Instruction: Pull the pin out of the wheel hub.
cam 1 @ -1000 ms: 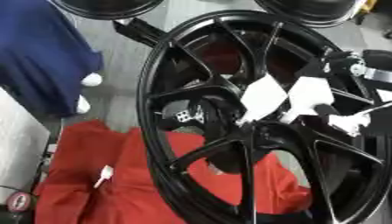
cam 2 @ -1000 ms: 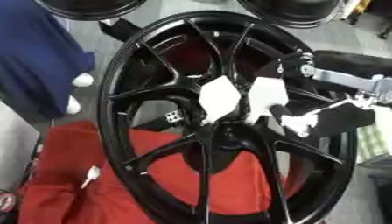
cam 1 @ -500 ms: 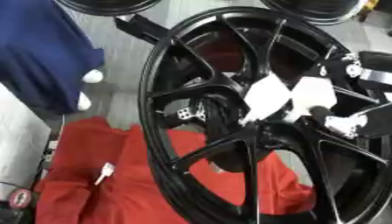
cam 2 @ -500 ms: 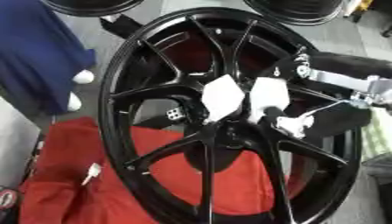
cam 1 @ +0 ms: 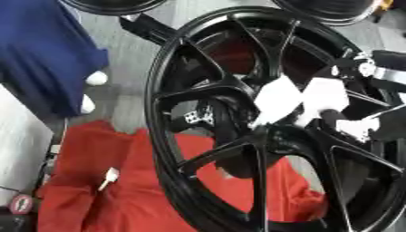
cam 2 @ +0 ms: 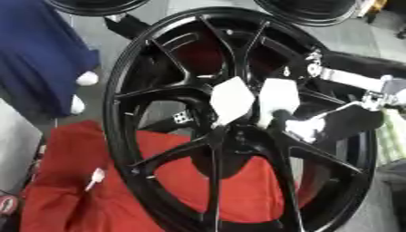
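No writing can be read anywhere. The glossy black wheel hub (cam 1: pixel 262 136) fills the middle, lying over a red cloth (cam 1: pixel 103 199). From three o'clock the right hand (cam 2: pixel 262 102), white-padded, reaches its centre; whether its fingers pinch anything, I cannot tell. The pin is not discernible.

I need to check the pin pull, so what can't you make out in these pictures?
- Pin: not identifiable; the right hand covers the hub in both views.
- Right hand's hold: its white fingers lie over the hub; anything beneath them is hidden.
- Left hand: in neither view.
- Wheel: lower rim cut off by the bottom edge.
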